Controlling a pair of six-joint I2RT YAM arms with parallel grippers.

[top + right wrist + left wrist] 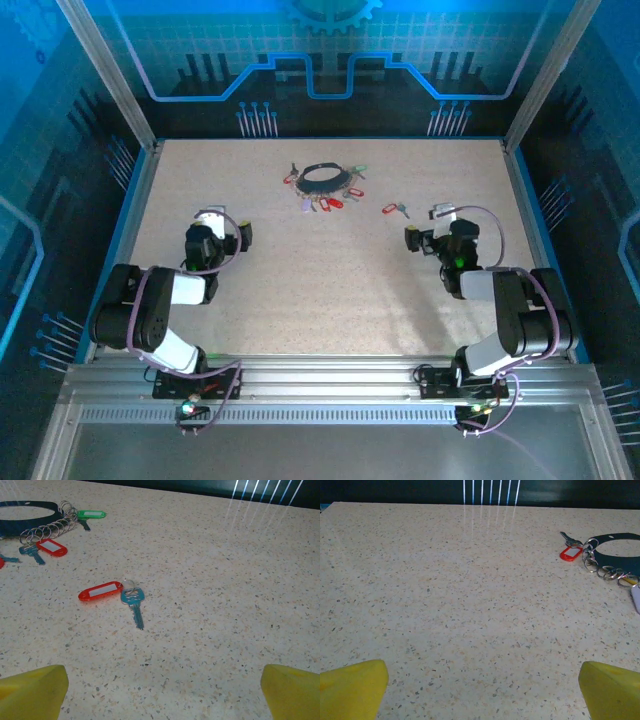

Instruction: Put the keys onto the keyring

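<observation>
The left gripper sits at about 9 o'clock on the table. Its yellow fingers are spread as wide as they go, with nothing between them. From it, the keyring lies at about 2 o'clock, near the far edge. It is a thin dark loop lying flat, with small wire rings and coloured tags fanned around its near side. In the left wrist view the keyring shows at 2 o'clock, with a red-tagged key on the ring at its left end.

The loop looks light and will probably slide if pushed, so it likely needs pinning or a pinch across its band at a bare stretch on the far side, clear of the tags.

Right of the ring and apart from it lies the loose key. In the right wrist view its red tag and key blade are joined by a tiny ring. It looks stiff, very light and slick, and it lies flat on the stone-pattern top, so it will be hard to get under. The tag's long edges or the key's head seem the best places to grip.

The right gripper sits at 3 o'clock, fully spread and empty, with the loose key at its 11 o'clock. Nothing stands between them. The crowded tags at the keyring are the likeliest things to snag.
</observation>
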